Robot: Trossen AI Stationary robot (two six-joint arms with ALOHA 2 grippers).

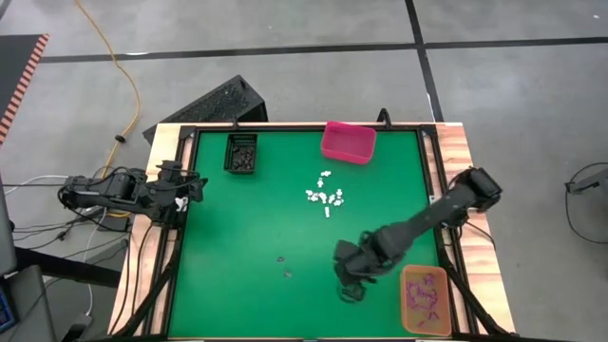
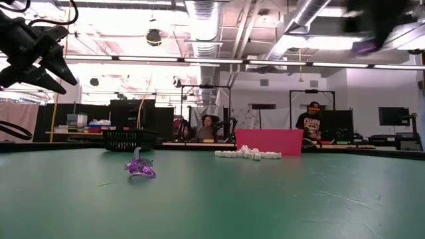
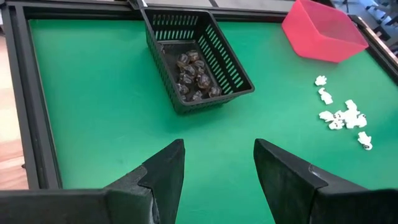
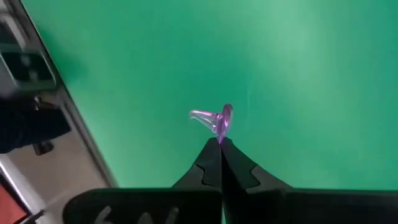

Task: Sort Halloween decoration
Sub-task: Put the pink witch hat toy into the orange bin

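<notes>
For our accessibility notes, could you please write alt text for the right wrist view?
The right hand, fingers shut, pinches a small purple trinket above the green table. The table's dark edge frame runs along one side.

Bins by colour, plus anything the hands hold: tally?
Black bin: 1
Pink bin: 1
Orange bin: 1
Purple trinket, pinched in the right hand: 1
Held by the open left hand: 0
Total: 4
</notes>
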